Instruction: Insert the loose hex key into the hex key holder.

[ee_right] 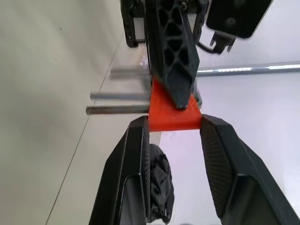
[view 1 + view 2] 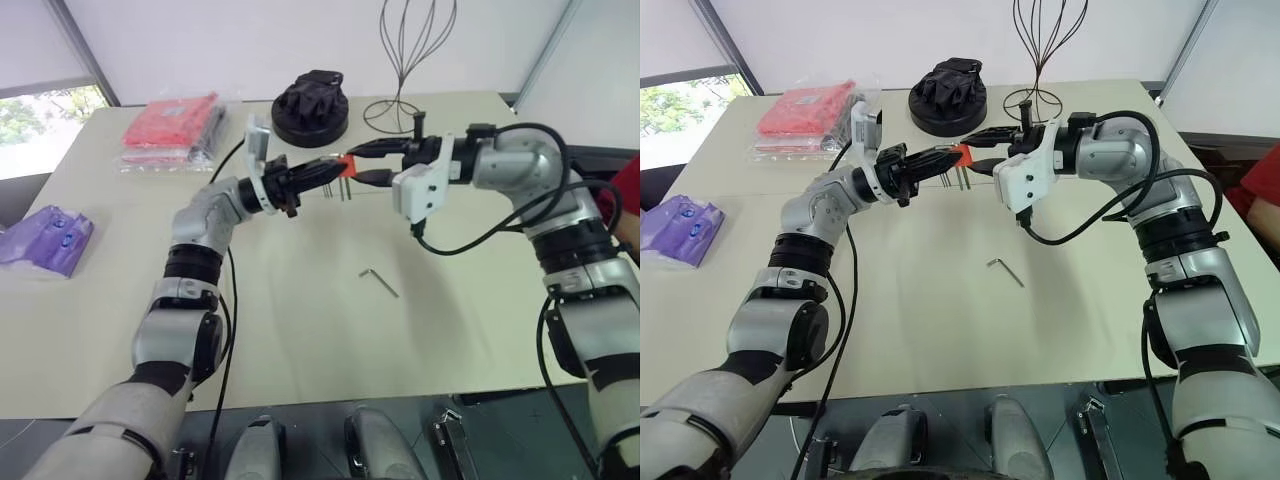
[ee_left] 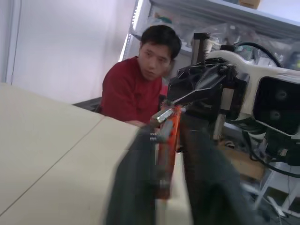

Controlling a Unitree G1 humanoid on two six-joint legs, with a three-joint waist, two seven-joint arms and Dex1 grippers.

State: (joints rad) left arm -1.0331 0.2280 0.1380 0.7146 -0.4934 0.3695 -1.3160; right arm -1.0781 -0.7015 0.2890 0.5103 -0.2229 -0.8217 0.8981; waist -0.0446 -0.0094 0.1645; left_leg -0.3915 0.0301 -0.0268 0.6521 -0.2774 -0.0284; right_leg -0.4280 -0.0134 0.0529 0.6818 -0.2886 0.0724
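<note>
Loose hex key (image 2: 379, 283) on table; both grippers, L (image 2: 335, 172) & R (image 2: 362, 165), clamp hex key holder (image 2: 346, 167).

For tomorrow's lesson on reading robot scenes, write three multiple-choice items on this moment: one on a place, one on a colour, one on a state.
1. Where does the loose hex key lie?
A. on the table, in front of the grippers
B. in the holder
C. on the red packet

2. What colour is the hex key holder?
A. blue
B. orange-red
C. black

3. What grips the holder?
A. nothing
B. the left gripper alone
C. both the left and the right gripper

Key: 1 A, it lies bare on the tabletop; 2 B, plain in the right wrist view; 3 C, fingers of each clamp it in mid-air.
</note>
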